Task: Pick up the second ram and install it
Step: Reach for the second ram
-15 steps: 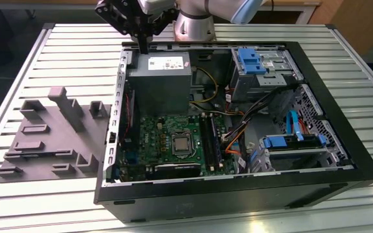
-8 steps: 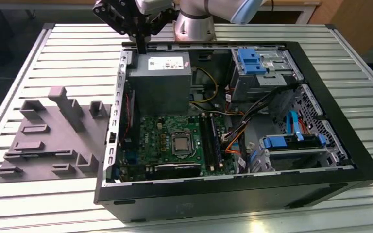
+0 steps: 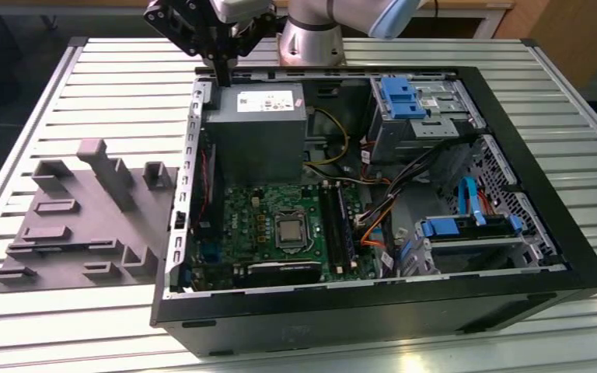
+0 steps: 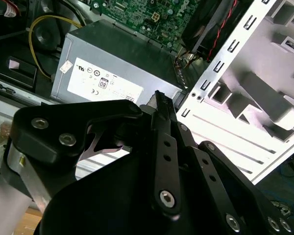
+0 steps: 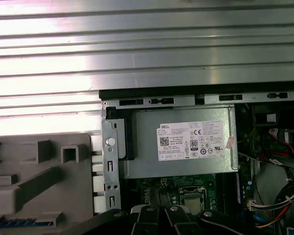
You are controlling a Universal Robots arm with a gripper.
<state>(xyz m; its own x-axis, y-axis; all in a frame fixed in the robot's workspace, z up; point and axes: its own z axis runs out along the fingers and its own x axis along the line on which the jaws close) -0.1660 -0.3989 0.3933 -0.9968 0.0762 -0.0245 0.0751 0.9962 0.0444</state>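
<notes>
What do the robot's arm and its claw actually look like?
The arm is round, silvery grey metal with a light blue cap on a joint. The gripper is matte black: flat hinged bars held by silver screws.

Open computer case (image 3: pixel 382 315), grey fixture (image 3: pixel 71 233)

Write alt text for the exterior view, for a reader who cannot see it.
A robot arm's gripper hangs over the far edge of an open computer case, just above its grey power supply. The case lies on a slatted metal table with its green motherboard exposed; a grey moulded fixture sits at the exterior view's left.
</notes>
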